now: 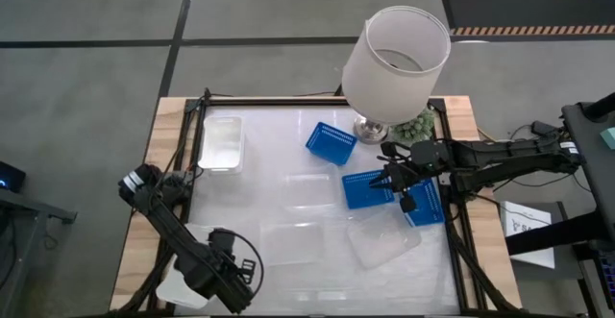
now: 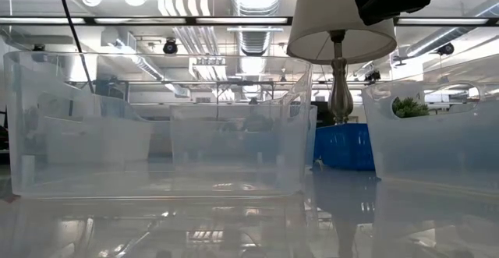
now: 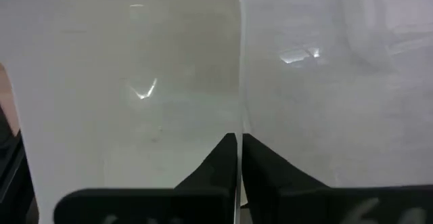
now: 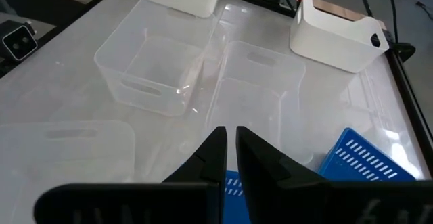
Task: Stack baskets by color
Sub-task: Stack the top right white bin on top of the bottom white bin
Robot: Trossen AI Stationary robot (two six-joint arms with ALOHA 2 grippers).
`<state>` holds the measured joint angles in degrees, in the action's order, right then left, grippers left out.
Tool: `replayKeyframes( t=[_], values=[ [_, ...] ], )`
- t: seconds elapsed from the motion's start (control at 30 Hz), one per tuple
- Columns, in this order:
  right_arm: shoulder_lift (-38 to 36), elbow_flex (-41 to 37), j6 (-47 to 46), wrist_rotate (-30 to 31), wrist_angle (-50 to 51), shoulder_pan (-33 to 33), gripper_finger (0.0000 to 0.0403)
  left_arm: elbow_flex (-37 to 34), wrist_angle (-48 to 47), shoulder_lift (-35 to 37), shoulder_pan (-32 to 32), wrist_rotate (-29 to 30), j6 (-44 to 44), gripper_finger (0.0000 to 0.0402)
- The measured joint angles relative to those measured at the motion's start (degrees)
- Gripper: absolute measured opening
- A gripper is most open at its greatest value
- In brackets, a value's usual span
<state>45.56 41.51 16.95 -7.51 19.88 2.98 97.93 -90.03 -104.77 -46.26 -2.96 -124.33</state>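
Note:
A white basket [image 1: 180, 289] sits at the table's near left corner, and my left gripper [image 3: 240, 158] stands over it, pointing down and shut on its wall. A second white basket [image 1: 221, 143] rests at the far left. Three blue mesh baskets [image 1: 332, 142] [image 1: 368, 190] [image 1: 426, 205] lie at the right. Clear baskets [image 1: 384, 239] [image 1: 307, 188] stand in the middle. My right gripper [image 1: 399, 188] hovers above the blue baskets, shut, with nothing between its fingers [image 4: 230, 149]. My left gripper pinches the white basket's side wall at its top edge [image 3: 239, 119], with one finger [image 3: 220, 160] inside the basket and the other [image 3: 267, 166] outside. The fingers come from above, pointing down. Whether the basket is off the table cannot be told.
A lamp with a big white shade [image 1: 396, 59] stands at the far right, with a small green plant [image 1: 419, 124] beside it. Black frame rails [image 1: 452, 193] run along the table's edges. In the low view, clear baskets [image 2: 234, 149] fill the foreground.

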Motion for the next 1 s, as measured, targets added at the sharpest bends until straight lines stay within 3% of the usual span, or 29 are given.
replayKeyframes(
  t=[0.23, 0.43, 1.0],
  values=[
    [-0.02, 0.00, 0.13, 0.00, -0.14, 0.00, 0.0027, -1.88, 0.04, 0.89, -0.31, 0.10, -4.21, 0.0000],
    [0.00, 0.00, 0.15, 0.00, -0.43, 0.00, 0.0027, -3.12, 0.04, 1.68, 0.20, 2.33, -4.25, 0.0000],
    [0.00, 0.00, 0.15, 0.02, -0.95, 0.00, 0.0027, -10.12, 0.01, 4.55, 0.66, 1.75, -4.58, 0.0000]
  ],
)
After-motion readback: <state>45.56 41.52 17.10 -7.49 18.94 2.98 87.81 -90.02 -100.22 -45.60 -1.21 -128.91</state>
